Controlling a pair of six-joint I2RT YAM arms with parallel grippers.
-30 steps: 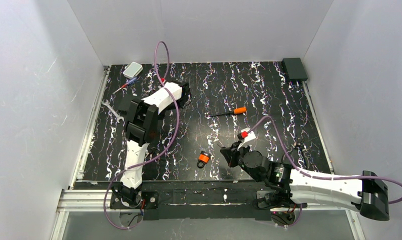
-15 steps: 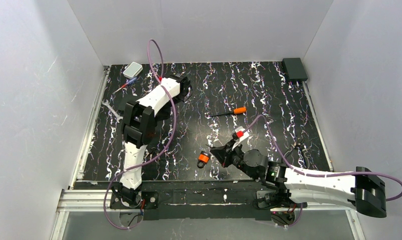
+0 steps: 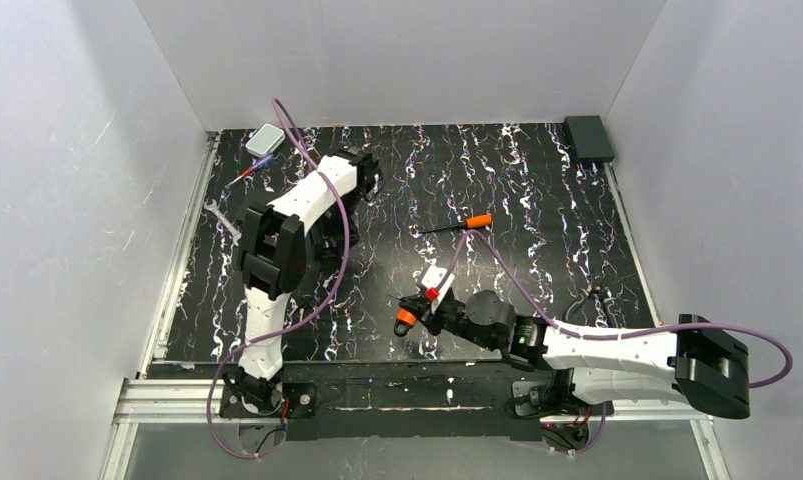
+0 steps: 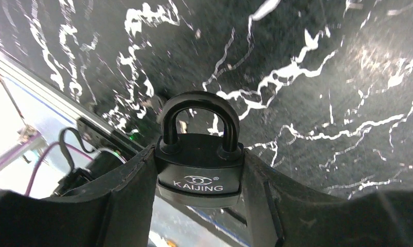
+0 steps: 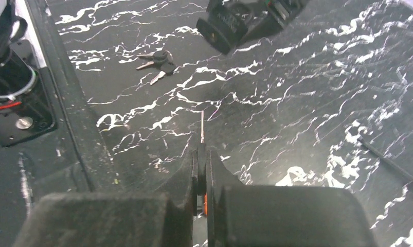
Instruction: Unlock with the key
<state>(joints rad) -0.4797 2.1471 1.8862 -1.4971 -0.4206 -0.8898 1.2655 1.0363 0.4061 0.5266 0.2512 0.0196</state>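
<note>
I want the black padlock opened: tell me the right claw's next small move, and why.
Probably ease the right claw forward toward the black padlock, aiming the key at its underside. The left claw grips the padlock, shackle closed. The right claw is shut on the key with the thin blade sticking out, well short of the padlock.

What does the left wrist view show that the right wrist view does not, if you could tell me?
Only the left wrist view: a black padlock stamped KAIJING, clamped between the left gripper's fingers, shackle pointing away. Only the right wrist view: three other keys lying flat in a bunch, and the right gripper, fingers together, a thin pale rod projecting past them. Both: the black marbled table.
</note>
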